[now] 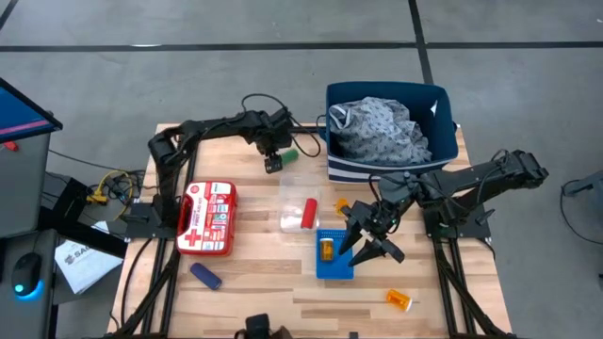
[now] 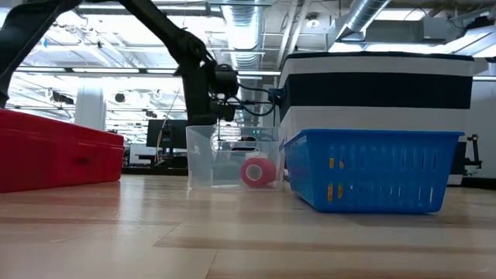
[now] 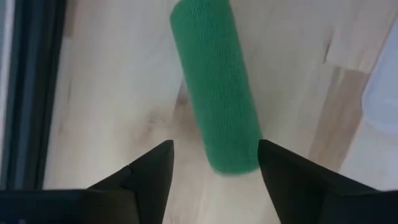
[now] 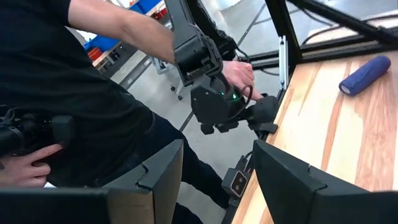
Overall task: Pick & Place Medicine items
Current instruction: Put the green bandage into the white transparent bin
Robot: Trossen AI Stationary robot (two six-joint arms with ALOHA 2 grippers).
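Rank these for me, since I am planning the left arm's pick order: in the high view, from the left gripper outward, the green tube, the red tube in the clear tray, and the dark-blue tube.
1. The green cylindrical tube, lying just beside the left gripper at the table's far edge.
2. The red cylindrical tube, mid-table inside the clear plastic tray.
3. The dark-blue cylindrical tube, near the front left edge, below the red-and-white first-aid case.

On the wooden table [image 2: 232,240], a blue slotted basket [image 2: 372,178] stands at right with orange items visible through its slots, a clear container [image 2: 213,159] beside it with a red tube [image 2: 258,172], a red case [image 2: 58,159] at left, and a dark arm [image 2: 186,54] descending behind.
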